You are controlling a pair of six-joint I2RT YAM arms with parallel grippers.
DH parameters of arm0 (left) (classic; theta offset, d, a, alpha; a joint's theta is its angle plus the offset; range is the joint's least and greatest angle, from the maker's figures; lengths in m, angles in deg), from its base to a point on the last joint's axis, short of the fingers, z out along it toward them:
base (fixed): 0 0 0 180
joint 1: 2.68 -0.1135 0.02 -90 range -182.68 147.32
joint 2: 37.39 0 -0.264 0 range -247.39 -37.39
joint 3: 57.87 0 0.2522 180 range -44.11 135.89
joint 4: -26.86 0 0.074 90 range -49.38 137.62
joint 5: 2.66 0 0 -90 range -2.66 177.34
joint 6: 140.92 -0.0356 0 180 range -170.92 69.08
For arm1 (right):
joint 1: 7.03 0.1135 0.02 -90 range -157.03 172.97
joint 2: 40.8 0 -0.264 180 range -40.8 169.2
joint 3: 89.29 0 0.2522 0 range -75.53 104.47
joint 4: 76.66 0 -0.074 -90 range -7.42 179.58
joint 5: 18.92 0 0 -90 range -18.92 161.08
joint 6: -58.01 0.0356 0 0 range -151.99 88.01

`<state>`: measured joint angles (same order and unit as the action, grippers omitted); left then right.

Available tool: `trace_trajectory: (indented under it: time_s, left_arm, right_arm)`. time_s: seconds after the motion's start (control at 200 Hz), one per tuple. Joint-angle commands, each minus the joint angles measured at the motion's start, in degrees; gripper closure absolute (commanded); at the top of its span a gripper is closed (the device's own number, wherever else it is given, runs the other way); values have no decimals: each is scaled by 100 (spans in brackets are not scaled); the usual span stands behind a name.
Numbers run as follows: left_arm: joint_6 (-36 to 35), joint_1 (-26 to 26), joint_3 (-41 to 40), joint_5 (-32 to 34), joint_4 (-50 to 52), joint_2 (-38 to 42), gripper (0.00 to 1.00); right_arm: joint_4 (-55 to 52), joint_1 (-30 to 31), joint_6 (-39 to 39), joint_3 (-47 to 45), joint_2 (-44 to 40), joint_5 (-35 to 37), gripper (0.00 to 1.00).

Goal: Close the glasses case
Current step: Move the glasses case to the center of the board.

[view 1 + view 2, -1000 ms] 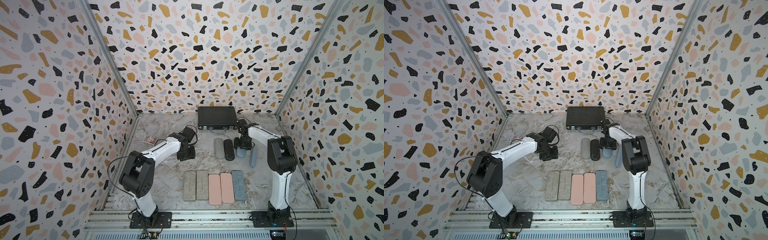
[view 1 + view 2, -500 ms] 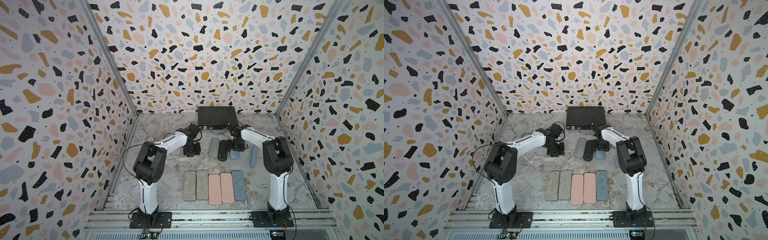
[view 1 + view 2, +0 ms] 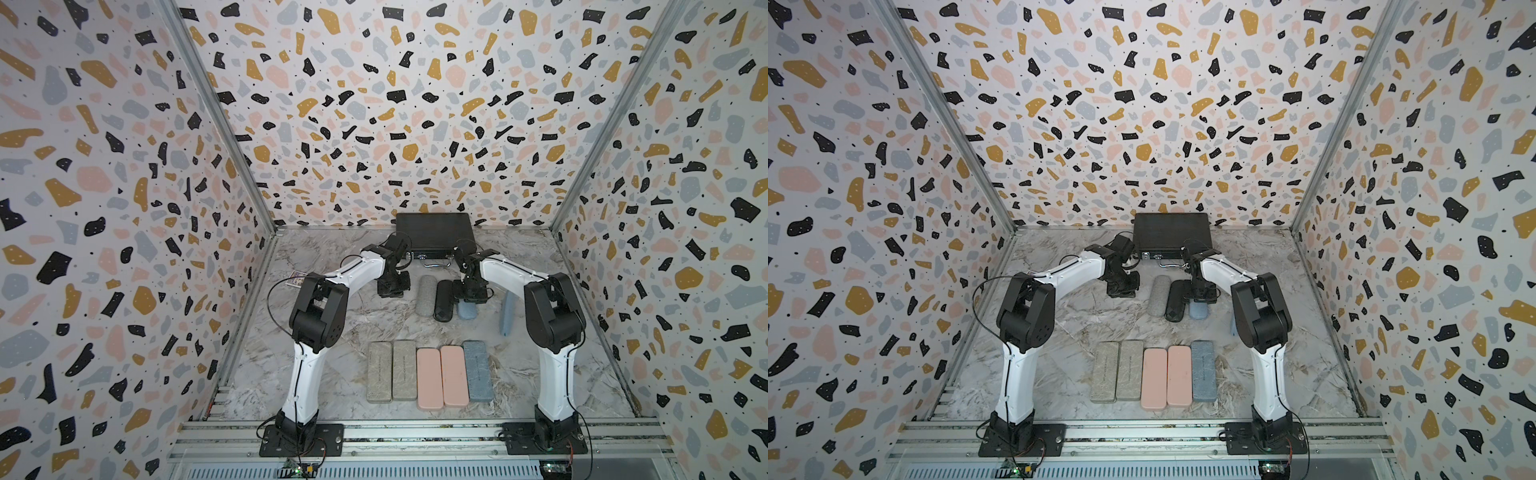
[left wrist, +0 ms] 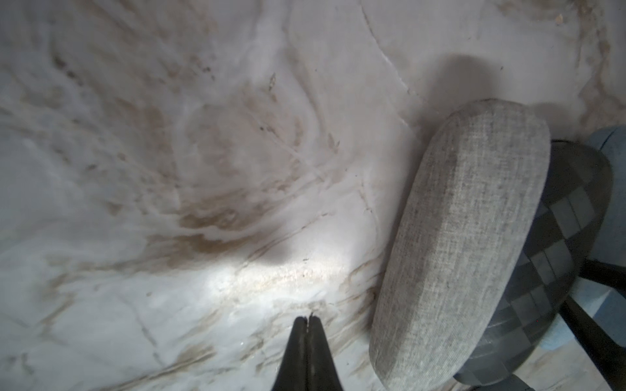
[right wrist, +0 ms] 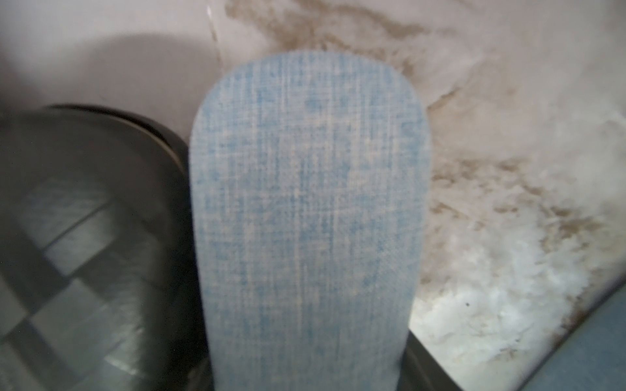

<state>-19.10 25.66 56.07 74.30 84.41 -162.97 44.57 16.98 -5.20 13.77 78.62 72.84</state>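
Three rounded cases lie side by side on the table (image 3: pixel 353 324); the light blue case (image 5: pixel 308 203), clasped across its width by the right gripper (image 3: pixel 471 296), looks already shut, so likely only release remains. The left gripper (image 4: pixel 307 325), fingers pinched together and empty, hovers beside the grey case (image 4: pixel 467 237); the black checkered case (image 4: pixel 559 254) crowds the blue one.

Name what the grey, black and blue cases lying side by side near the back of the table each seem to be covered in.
The grey case looks like matte woven cloth: crossed threads show. The black case has a smooth, slightly shiny checked skin, perhaps imitation leather or plastic: its squares catch light. The blue case looks like matte woven cloth: a fine thread grid shows, though blurred.
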Motion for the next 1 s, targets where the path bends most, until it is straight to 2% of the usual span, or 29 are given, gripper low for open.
trace_trajectory:
  time_s: [0.0, 0.145, 0.436, 0.731, 0.991]
  left_arm:
    - [-60, 70, 317, -123, 33, -226, 100]
    - [-61, 169, 548, -190, 3, -487, 100]
    - [-26, 387, 864, -307, 22, -764, 100]
    - [114, 531, 16, -287, -197, -179, 100]
    - [150, 907, -472, -165, -217, 293, 100]
  right_arm:
    - [-68, 31, -1, 209, -7, -133, 54]
    - [-23, 29, -57, 248, 72, -219, 58]
    - [57, 55, -86, 218, 135, -373, 60]
    - [76, 381, 35, -24, -82, -328, 60]
    - [184, 672, 299, -646, -623, -179, 61]
